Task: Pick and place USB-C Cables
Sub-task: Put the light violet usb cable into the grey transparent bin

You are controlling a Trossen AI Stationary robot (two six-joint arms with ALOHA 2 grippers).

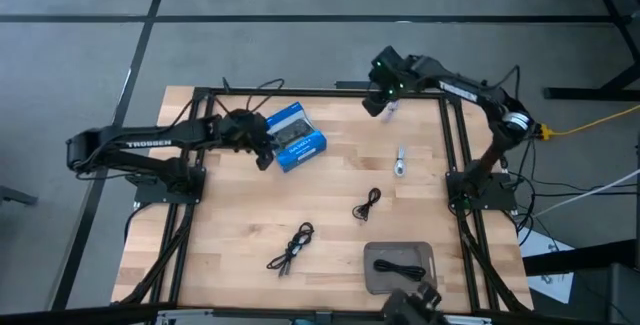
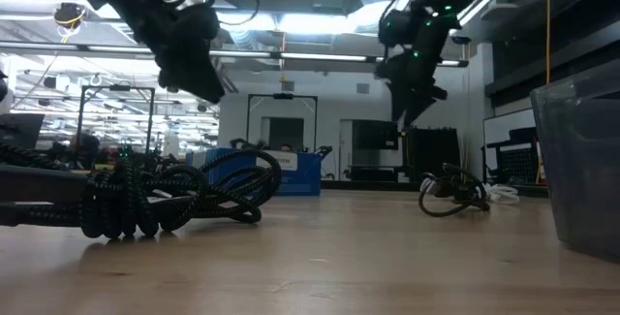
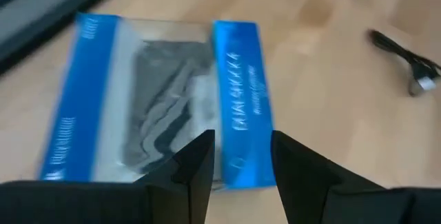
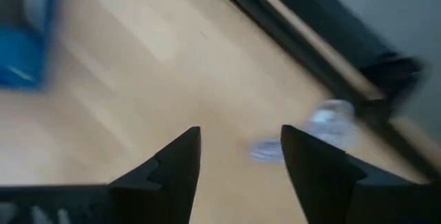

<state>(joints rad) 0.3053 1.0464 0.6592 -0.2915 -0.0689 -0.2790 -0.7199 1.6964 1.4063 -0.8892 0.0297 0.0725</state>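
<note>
With the right gripper (image 4: 238, 156) open, empty and raised over the silver cable (image 1: 391, 111) at the high view's upper right, a skewed descent could nudge it away, while the left gripper (image 3: 241, 162), open and empty, hovers by the box (image 1: 296, 137).

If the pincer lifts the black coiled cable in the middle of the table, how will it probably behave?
The thin black loosely coiled cable will probably be floppy: its loops lie slack on the wooden table, so the ends may dangle and uncoil. It looks light for its size. A push would likely slide it or deform it, not roll it.
</note>
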